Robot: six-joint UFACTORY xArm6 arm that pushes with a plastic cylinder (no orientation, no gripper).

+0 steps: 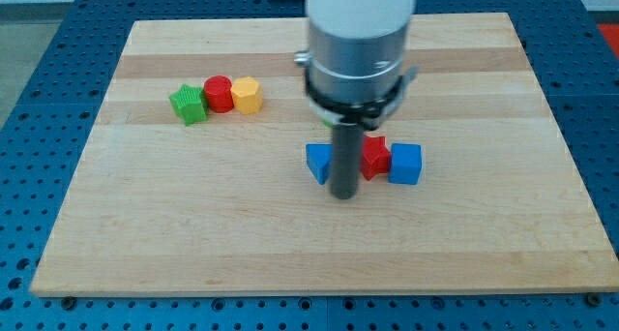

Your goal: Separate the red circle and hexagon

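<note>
A green star block [189, 104], a red circle [219, 93] and a yellow hexagon [248, 95] stand on the pale, wood-grained board [145, 234]. Two blue blocks [317, 162] [406, 164] flank a red one [375, 157]. My tip [343, 195] is dark grey; the table [39, 70] is blue, studded.

The arm [360, 31] runs out of the view's top edge, so its upper part is cut off. Its wide grey body hides a stretch of the board [145, 244] behind it. The rod [344, 157] stands in front of the lower row of blocks: it covers the right side of the blue block [316, 163] at the view's left, whose shape cannot be told, and the left part of the red block [375, 157], which is a star. Something green just under the arm's collar, above the rod, is almost wholly hidden; what it is cannot be told.
</note>
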